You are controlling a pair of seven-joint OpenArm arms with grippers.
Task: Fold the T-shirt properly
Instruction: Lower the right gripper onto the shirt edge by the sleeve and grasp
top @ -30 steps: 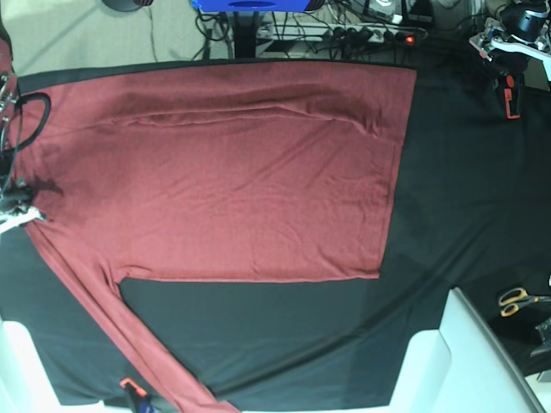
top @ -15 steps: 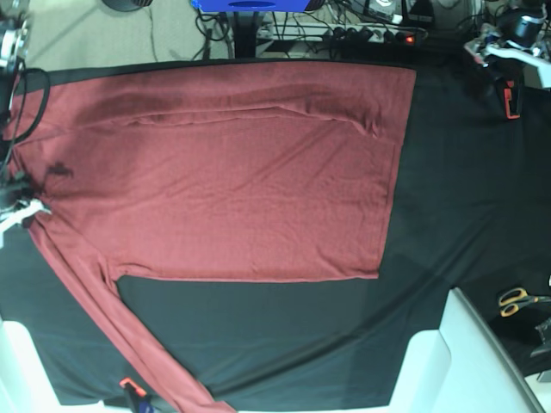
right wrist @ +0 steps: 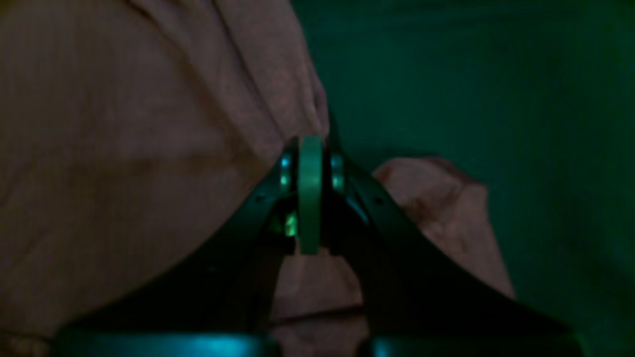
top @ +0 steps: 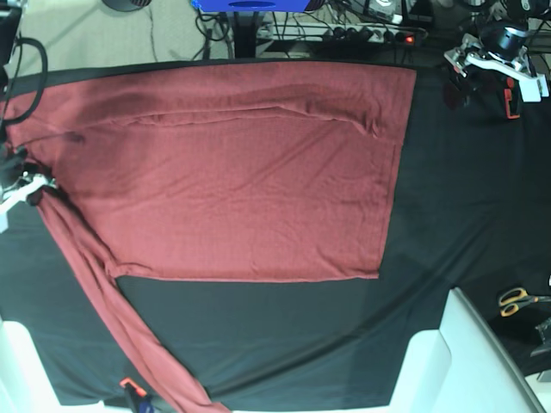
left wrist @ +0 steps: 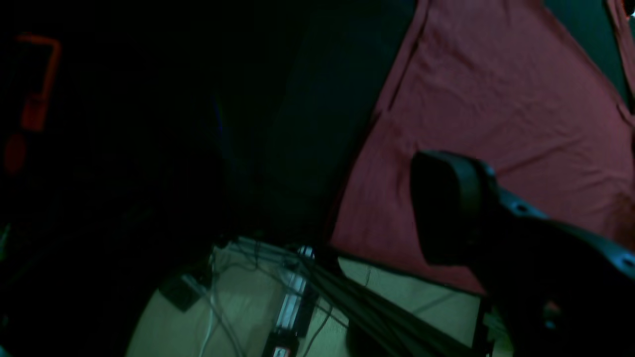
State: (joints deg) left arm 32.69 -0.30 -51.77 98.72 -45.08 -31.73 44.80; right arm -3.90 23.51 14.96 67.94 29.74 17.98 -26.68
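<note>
Two arms on the job, so here's where I'm at. The T-shirt [top: 232, 172] is spread flat across the black table covering [top: 465, 198], filling most of the left and middle of the base view, with its straight hem edge running down the right side of the cloth and one long sleeve [top: 112, 318] trailing diagonally toward the bottom edge of the frame. A fold ridge runs across the upper part of the body. My right gripper [right wrist: 311, 148] is over at the far left of the base view, at the shoulder end of the shirt, and in my right wrist view the jaws are pressed together with bunched red fabric gathered right at the tips, so I'm pinching the shirt there. My left gripper [top: 469, 64] is up at the top right corner of the base view, well apart from the shirt and hanging over bare black covering. From the left wrist view I can only see one dark finger [left wrist: 446, 208] against the red cloth beyond it, with nothing near it, so the jaws are spread wide and holding nothing. Past the far table edge there's a power strip [top: 366, 34] and a tangle of cables on the floor, and a pair of yellow-handled scissors [top: 519, 300] lies near the right edge.
</note>
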